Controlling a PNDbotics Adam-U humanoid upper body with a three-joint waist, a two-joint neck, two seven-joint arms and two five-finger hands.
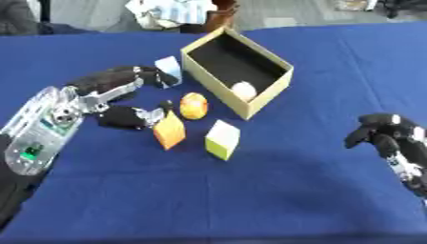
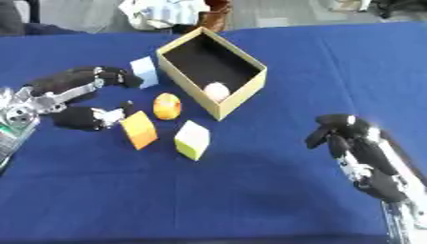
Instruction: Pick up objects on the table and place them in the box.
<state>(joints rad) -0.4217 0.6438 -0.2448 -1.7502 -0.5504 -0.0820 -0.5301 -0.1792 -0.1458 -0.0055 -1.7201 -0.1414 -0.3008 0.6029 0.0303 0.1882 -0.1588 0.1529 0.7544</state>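
A tan cardboard box [image 1: 270,93] with a dark inside stands at the back centre, and a white ball [image 1: 243,89] lies in its near corner. In front of it lie an orange-yellow ball [image 1: 193,106], an orange block [image 1: 169,132] and a yellow-green block [image 1: 223,139]. A light blue block [image 1: 170,68] stands by the box's left wall. My left hand [image 1: 116,90] is open. Its fingertips [image 1: 160,79] are close to the blue block and its thumb [image 1: 129,117] is just left of the orange block. My right hand [image 2: 346,138] rests at the lower right, fingers loosely bent, holding nothing.
A blue cloth [image 1: 250,190] covers the table. Crumpled white and blue material [image 1: 167,12] and a brown object [image 1: 221,16] sit past the far edge behind the box.
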